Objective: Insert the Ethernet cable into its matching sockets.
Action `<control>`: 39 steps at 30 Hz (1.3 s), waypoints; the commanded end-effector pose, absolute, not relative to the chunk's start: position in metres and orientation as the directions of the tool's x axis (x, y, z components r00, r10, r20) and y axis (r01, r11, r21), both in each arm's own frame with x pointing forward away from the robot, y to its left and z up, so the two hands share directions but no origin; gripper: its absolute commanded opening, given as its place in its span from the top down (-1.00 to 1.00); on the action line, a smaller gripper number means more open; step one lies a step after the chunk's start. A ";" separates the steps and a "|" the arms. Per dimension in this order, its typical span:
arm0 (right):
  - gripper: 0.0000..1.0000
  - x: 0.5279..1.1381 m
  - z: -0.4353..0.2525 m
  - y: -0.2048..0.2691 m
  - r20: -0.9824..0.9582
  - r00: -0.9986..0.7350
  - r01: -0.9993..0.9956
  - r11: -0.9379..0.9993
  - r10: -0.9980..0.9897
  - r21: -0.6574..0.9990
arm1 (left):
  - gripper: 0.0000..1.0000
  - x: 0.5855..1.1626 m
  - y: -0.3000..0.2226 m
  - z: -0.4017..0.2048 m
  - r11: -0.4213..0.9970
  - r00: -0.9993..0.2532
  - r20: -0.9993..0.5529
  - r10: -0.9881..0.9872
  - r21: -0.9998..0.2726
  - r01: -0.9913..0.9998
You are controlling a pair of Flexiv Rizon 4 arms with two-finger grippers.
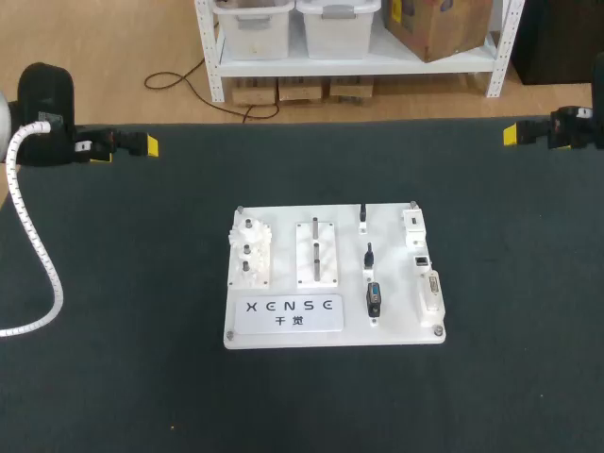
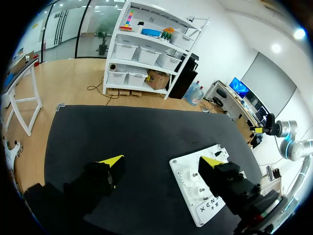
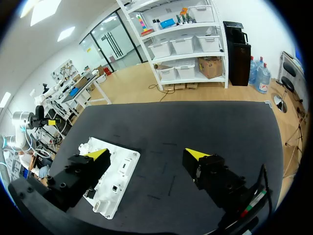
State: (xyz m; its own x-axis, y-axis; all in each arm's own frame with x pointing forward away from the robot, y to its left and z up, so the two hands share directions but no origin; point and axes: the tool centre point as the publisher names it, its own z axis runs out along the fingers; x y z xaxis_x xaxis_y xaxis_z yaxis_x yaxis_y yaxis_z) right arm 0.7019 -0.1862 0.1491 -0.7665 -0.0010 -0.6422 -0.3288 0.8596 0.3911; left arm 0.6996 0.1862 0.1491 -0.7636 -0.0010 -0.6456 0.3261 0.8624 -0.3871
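Observation:
A white practice board [image 1: 396, 316] lies in the middle of the dark table. Its right edge carries a white block [image 1: 414, 226], a small dark-mouthed socket [image 1: 421, 257] and a long multi-pin connector [image 1: 431, 291]. Three small black plugs [image 1: 369, 255] stand in a column beside them. I see no loose Ethernet cable. My left gripper [image 1: 148, 145] sits at the far left back edge, open and empty [image 2: 162, 161], with the board [image 2: 180, 169] ahead of one finger. My right gripper [image 1: 511, 135] sits at the far right back edge, open and empty [image 3: 146, 153], with the board [image 3: 124, 164] off to one side.
White gears [image 1: 249, 253] and a slotted block [image 1: 317, 253] fill the board's left half, above a label plate [image 1: 289, 311]. My left arm's white ribbed hose [image 1: 38, 255] loops over the table's left side. Dark mat surrounds the board.

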 end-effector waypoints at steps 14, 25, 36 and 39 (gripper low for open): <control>-1.00 0.702 0.150 -0.186 -0.642 -0.767 -0.328 0.861 -0.001 0.390 | -1.00 0.703 0.170 0.152 0.814 -0.738 -0.661 0.135 -0.351 0.463; -1.00 0.702 0.150 -0.186 -0.642 -0.767 -0.328 0.861 -0.001 0.390 | -1.00 0.681 0.098 0.151 0.244 -0.313 -0.845 0.434 -0.224 0.943; -1.00 0.702 0.150 -0.186 -0.642 -0.767 -0.328 0.861 -0.001 0.390 | -1.00 0.641 0.062 0.129 -0.033 -0.062 -0.877 0.476 -0.088 0.996; -1.00 0.702 0.150 -0.186 -0.642 -0.767 -0.328 0.861 -0.001 0.390 | -1.00 0.630 0.053 0.123 -0.077 0.007 -0.876 0.483 -0.035 0.996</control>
